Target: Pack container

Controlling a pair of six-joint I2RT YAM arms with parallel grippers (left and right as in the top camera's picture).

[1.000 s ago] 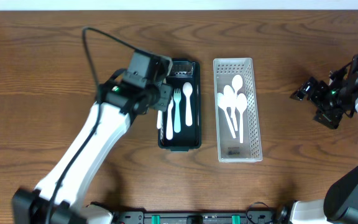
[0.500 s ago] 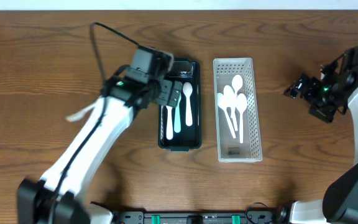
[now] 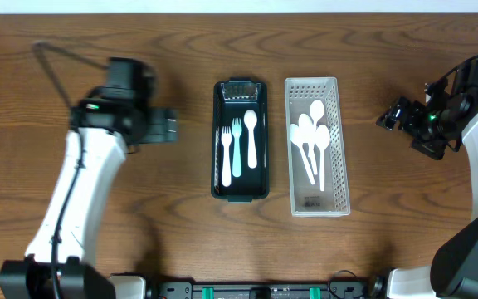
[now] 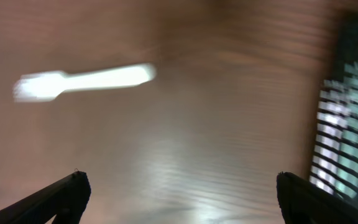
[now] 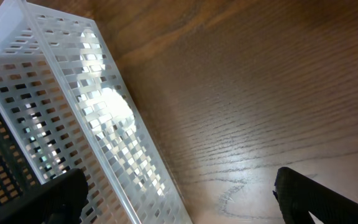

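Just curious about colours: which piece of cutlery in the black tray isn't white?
The pale blue fork in the middle; the other fork and the spoon on either side of it are white.

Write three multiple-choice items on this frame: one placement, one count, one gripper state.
1. Where does the black tray sit relative to the white basket?
A. Stacked inside it
B. Beside it, on the robot's left
C. Beside it, on the robot's right

2. How many utensils lie in the black tray?
A. One
B. Three
C. Six

3. What state is the left gripper in?
A. Open, holding nothing
B. Shut on a fork
C. Shut on a spoon

Answers:
1 B: the overhead view shows the two side by side, with the tray on the left.
2 B: a white fork, a pale blue fork and a white spoon.
3 A: the left wrist view shows its fingertips far apart with nothing held between them.
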